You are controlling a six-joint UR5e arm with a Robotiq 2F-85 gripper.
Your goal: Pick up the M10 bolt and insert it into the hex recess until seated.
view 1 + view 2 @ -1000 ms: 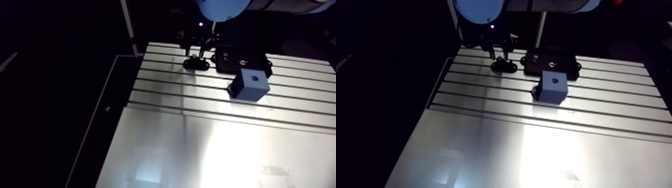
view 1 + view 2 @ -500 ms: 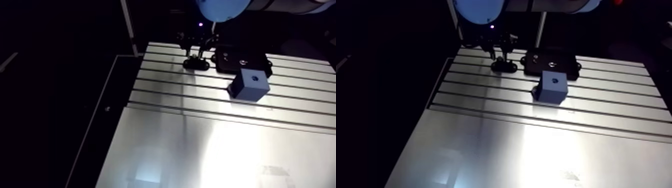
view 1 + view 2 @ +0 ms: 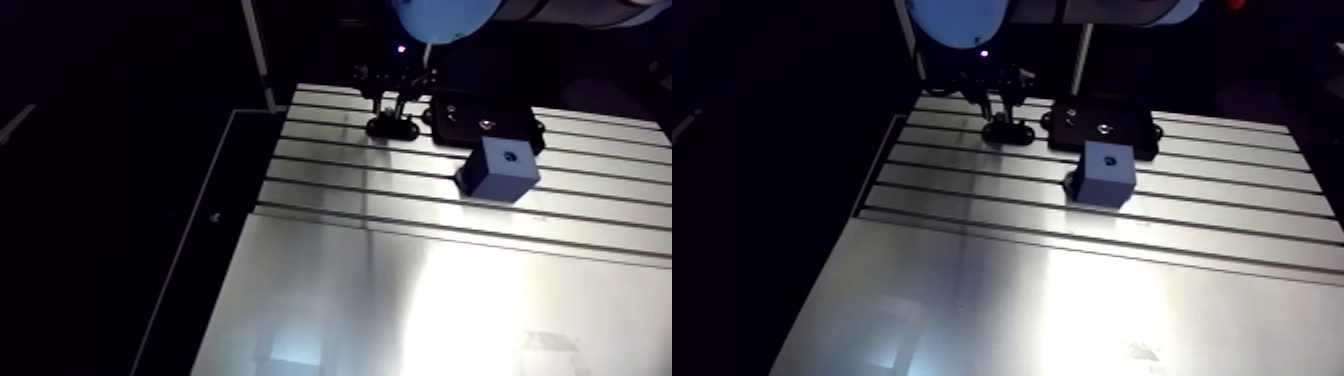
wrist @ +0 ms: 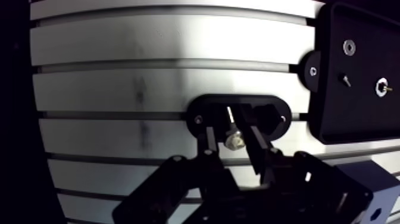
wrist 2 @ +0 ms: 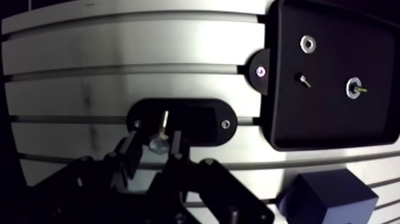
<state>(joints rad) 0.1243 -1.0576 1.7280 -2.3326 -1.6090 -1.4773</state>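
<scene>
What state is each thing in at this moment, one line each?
black holder: flat on the table.
bolt: standing head up in the black holder, not yet inserted.
gripper: open, fingers either side of the bolt.
blue block: upright, top hole empty.
black plate: flat beside the black holder.

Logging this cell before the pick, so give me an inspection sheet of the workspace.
Surface: slotted aluminium table, bright glare near the front.
Job's things: bolt at the black oval holder; blue block with a hole on top, next to the black plate.
Clutter: washers and small screws on the black plate.
Grippers: gripper open, fingers straddling the bolt.
Cables: nothing seen.
Surroundings: dark, nothing seen.
</scene>
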